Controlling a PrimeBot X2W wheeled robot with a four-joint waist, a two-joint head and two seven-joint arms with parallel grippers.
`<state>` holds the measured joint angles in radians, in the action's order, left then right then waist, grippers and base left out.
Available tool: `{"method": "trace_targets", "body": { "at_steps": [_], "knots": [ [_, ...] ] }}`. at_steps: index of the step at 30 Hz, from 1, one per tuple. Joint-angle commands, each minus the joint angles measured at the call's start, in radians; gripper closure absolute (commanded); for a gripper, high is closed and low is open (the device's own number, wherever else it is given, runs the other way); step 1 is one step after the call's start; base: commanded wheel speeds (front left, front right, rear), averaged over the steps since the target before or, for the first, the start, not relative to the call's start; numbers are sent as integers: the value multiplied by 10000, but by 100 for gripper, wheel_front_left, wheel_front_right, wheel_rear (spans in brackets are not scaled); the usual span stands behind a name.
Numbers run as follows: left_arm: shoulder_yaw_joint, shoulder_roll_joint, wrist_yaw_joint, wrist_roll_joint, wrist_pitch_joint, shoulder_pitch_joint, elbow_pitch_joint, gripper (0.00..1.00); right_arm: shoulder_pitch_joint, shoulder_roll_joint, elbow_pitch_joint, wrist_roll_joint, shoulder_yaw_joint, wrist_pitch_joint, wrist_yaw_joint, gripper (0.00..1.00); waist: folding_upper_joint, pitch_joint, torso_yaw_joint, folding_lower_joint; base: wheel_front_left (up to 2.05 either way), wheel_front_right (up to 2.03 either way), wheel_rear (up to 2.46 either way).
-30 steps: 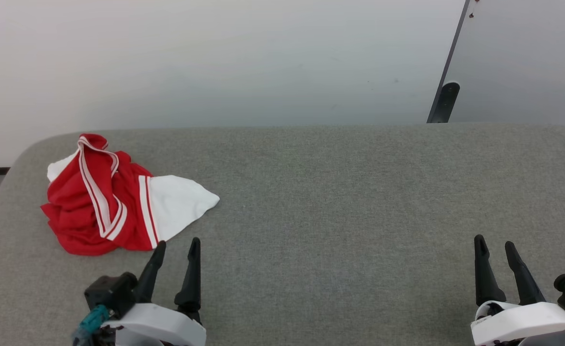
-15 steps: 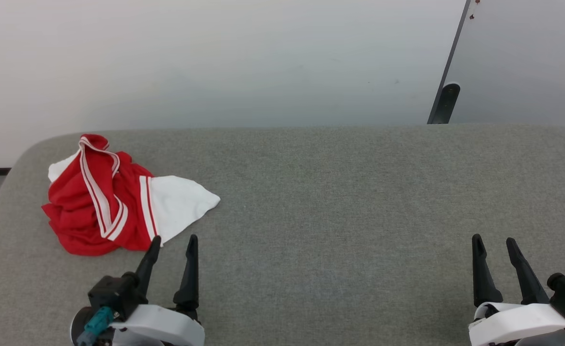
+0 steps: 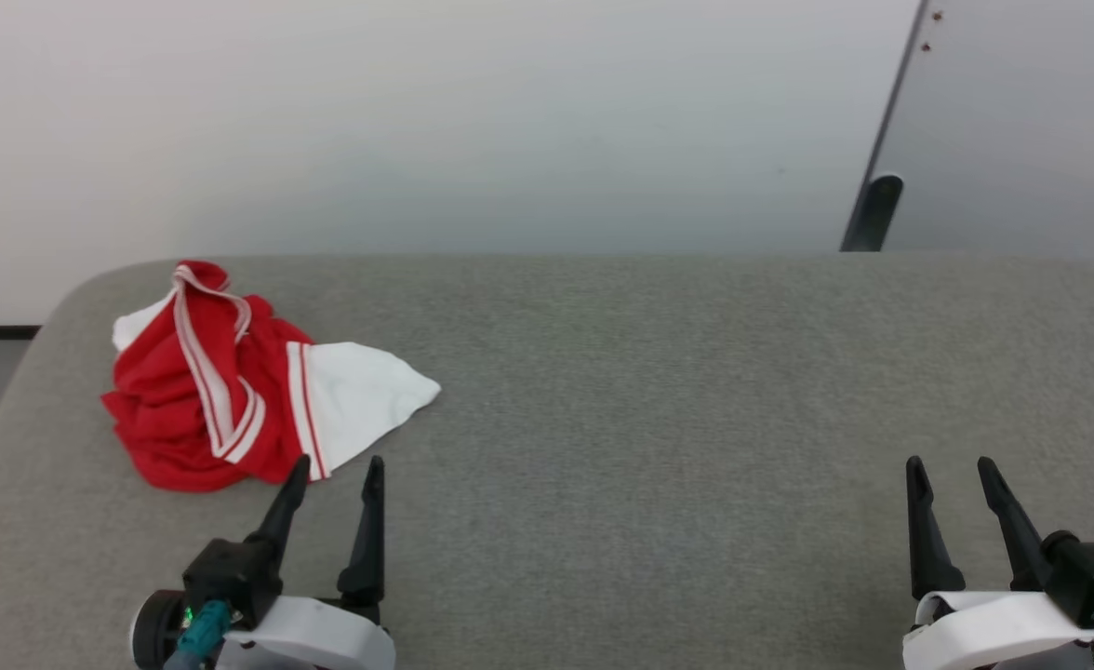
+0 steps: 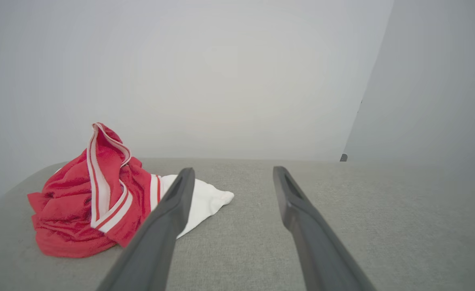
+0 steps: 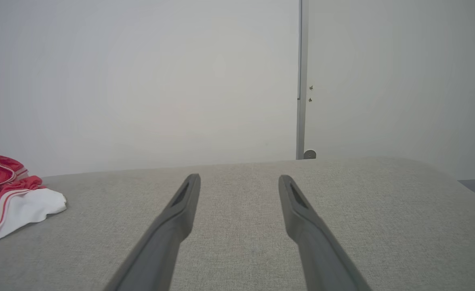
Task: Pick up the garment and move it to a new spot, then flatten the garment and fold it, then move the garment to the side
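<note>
Grey woven fabric covers the worktop [image 3: 659,372] in front of us, and the garment [image 3: 221,400] lies crumpled on it at our far left, near the rounded back corner. We see it as a bunched red heap with red-and-white striped trim looping over its top. One white sleeve [image 3: 361,395] is spread flat and points toward the middle of the worktop, and a smaller patch of white shows at the back of the heap. Our left hand [image 3: 338,462] is just on the near side of the garment, its two dark fingers spread wide apart and holding nothing. In the head view its outer fingertip reaches the near hem of the red cloth, though we cannot tell whether it touches. In the left wrist view that same finger crosses in front of the white sleeve. Our right hand [image 3: 949,463] is well apart from the garment, over the right part of the worktop, its fingers likewise wide apart with nothing between them. Behind the worktop stands a pale wall [image 3: 417,121], and to the right a grey panel [image 3: 1021,140] with a dark edge.
</note>
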<state>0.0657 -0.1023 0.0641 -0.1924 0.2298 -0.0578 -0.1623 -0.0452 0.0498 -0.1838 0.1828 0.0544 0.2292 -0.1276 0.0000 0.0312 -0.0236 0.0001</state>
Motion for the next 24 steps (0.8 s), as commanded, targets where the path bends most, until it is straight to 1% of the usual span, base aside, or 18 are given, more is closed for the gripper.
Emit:
{"method": "trace_targets", "body": {
  "at_steps": [1, 8, 12, 14, 15, 16, 18, 24],
  "knots": [
    [-85, -10, 53, 202, 73, -53, -48, 0, 186, 5, 55, -210, -40, 92, -47, 0, 0, 100, -213, -1, 0, 0, 0],
    [-640, 95, 46, 561, 203, 1, -385, 0, 219, 5, -52, -704, -368, 212, -44, 0, 0, 406, -990, -1, 0, 0, 0],
    [-927, 29, -2, 912, 263, 70, -541, 0, 231, -1, -163, -910, -734, 287, -45, 0, 0, 605, -1523, -1, 0, 0, 0],
    [-1016, -8, -31, 995, 277, 99, -562, 0, 219, 2, -187, -955, -840, 313, -45, 0, 0, 652, -1655, -1, 0, 0, 0],
    [-1207, -53, -45, 1119, 329, 158, -621, 0, 186, 0, -223, -1049, -1016, 338, -46, 0, 0, 740, -1925, -1, 0, 0, 0],
    [-1207, -53, -45, 1119, 329, 158, -621, 0, 186, 0, -223, -1049, -1016, 338, -46, 0, 0, 740, -1925, -1, 0, 0, 0],
    [-1360, -75, -50, 1275, 357, 196, -634, 0, 165, 1, -273, -1126, -1182, 371, -47, 0, 0, 823, -2192, -1, 0, 0, 0],
    [-1703, 13, 14, 1115, 345, 320, -657, 0, 186, 3, -377, -939, -1406, 376, -48, 0, 0, 939, -2675, -1, 0, 0, 0]
  ]
}}
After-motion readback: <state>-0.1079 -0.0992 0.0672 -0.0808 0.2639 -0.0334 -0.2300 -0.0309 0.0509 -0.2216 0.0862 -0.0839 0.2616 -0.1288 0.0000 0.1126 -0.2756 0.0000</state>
